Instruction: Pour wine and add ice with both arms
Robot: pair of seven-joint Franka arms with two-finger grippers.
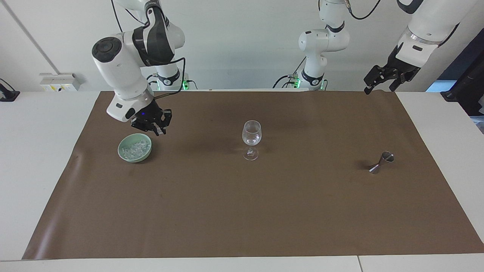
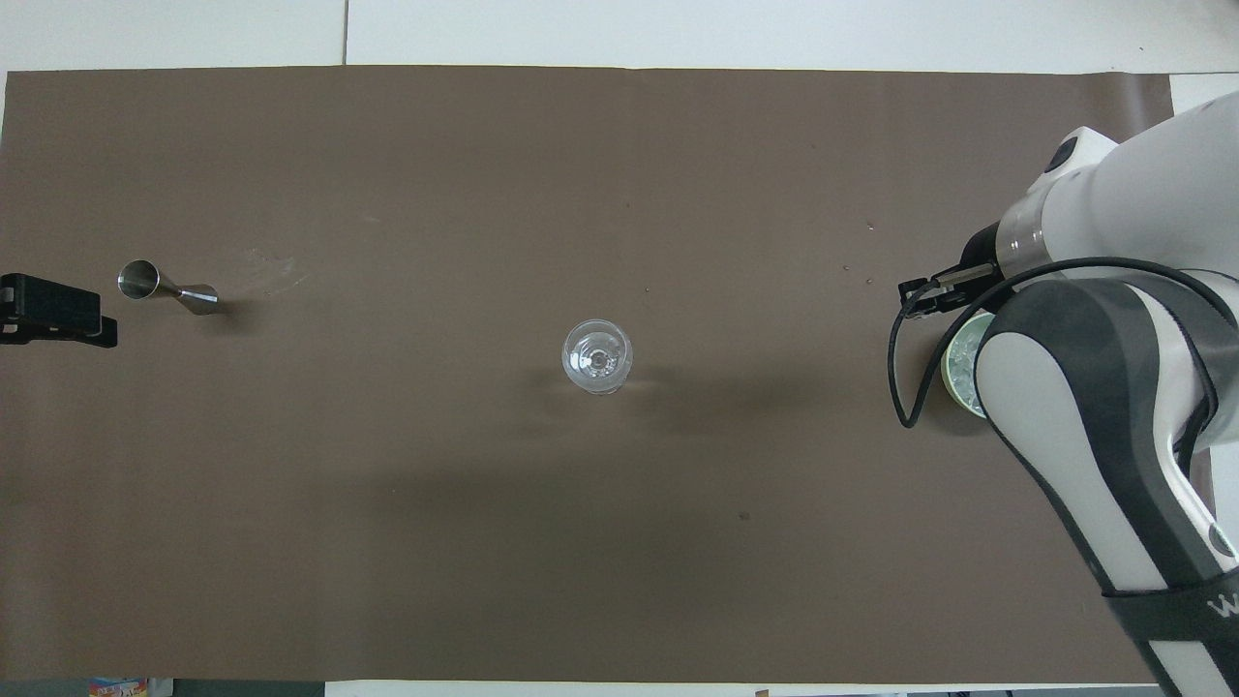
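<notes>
A clear wine glass [image 1: 251,139] [image 2: 597,356] stands upright at the middle of the brown mat. The ice [image 1: 135,146] is heaped in a pale green bowl [image 1: 124,154] toward the right arm's end; in the overhead view the right arm covers most of the bowl [image 2: 958,363]. My right gripper [image 1: 157,130] [image 2: 915,295] hangs over the mat beside the bowl, on the glass's side, shut, with a small pale piece at its fingertips. My left gripper [image 1: 379,89] [image 2: 53,315] is open and raised high over the mat's edge at the left arm's end. No wine is in view.
A steel jigger [image 1: 382,162] [image 2: 165,287] stands upright on the mat toward the left arm's end. The brown mat [image 1: 242,211] covers most of the white table. A white box [image 1: 58,81] sits on the table near the right arm's base.
</notes>
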